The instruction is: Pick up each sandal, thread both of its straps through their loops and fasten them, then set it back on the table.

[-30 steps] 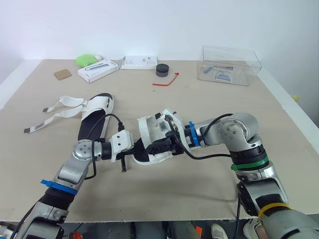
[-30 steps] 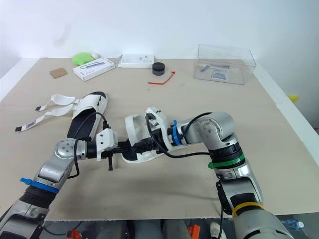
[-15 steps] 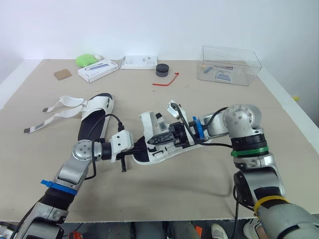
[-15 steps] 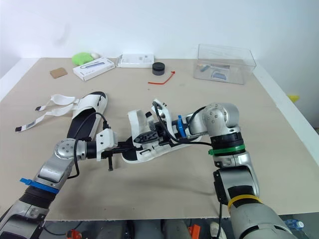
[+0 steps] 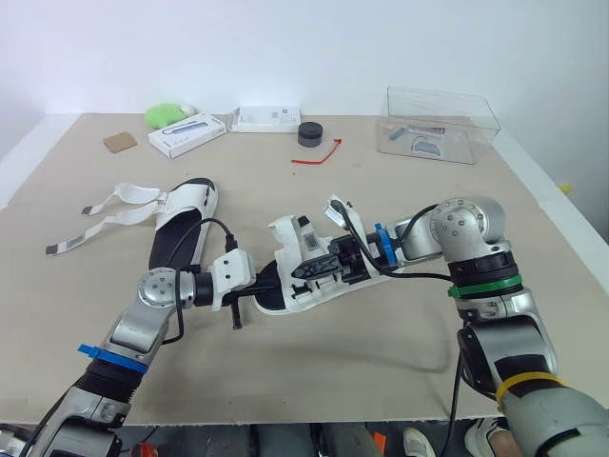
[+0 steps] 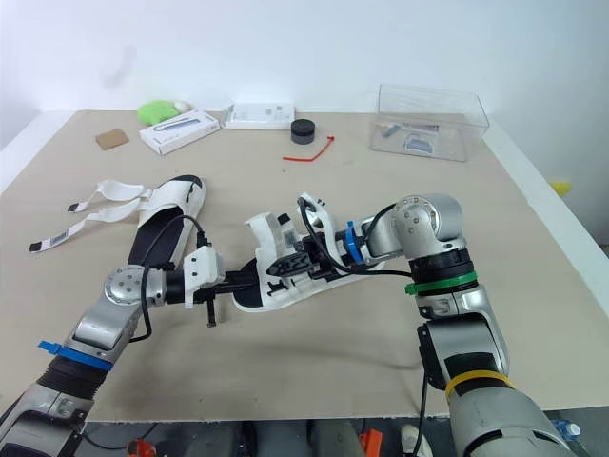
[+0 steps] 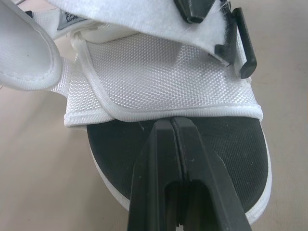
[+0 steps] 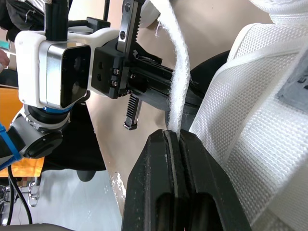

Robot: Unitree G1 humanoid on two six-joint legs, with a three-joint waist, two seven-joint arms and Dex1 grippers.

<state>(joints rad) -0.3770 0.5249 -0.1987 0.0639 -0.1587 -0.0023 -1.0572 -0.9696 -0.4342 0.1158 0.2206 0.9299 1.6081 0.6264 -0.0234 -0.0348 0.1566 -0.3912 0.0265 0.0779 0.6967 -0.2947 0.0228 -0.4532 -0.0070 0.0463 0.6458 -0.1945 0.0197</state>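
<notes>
A white sandal with a black sole (image 5: 303, 276) lies on the table's middle under both grippers. My left gripper (image 5: 269, 283) is shut and presses on top of the sole at one end; the left wrist view shows its closed fingers (image 7: 159, 144) resting on the black sole under the white mesh upper (image 7: 159, 77). My right gripper (image 5: 312, 268) is shut on one fuzzy white strap (image 8: 177, 82) of this sandal, right beside the upper. The second sandal (image 5: 183, 227) lies flat at the left, its two straps (image 5: 112, 206) loose and spread out on the table.
Along the far edge stand a clear plastic box (image 5: 440, 124), two white boxes (image 5: 186, 134) (image 5: 265, 118), a black round puck (image 5: 310, 133), a red tie (image 5: 317, 154), a green object (image 5: 164, 114) and a brown square (image 5: 120, 142).
My right arm has shifted slightly and closed its fingers on the strap, and the sandal's upper has stayed about where it was. The left arm has held still.
</notes>
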